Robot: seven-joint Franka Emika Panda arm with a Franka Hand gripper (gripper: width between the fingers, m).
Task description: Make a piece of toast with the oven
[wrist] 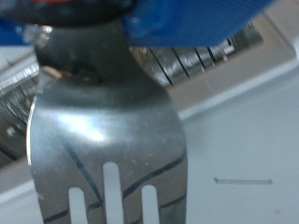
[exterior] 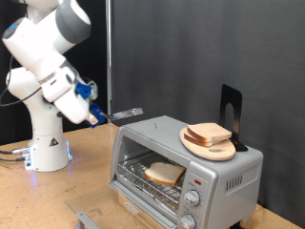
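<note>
Now, piece of toast (exterior: 165, 173) lying on the wire rack (exterior: 152, 183) inside the oven (exterior: 187, 170), lower centre of the exterior view, with the glass door (exterior: 127, 204) dropped open toward the frame's bottom. End effector (exterior: 112, 115) hanging mid-frame, just left of the oven's top edge, clamped on a flat metal spatula (wrist: 106, 140) whose slotted blade fills the wrist view. Round wooden plate (exterior: 209, 141) resting on the oven roof at right, carrying more bread slices (exterior: 209, 133). Dark stand (exterior: 232, 116) upright behind the plate. Wooden worktop (exterior: 43, 198) underneath.
</note>
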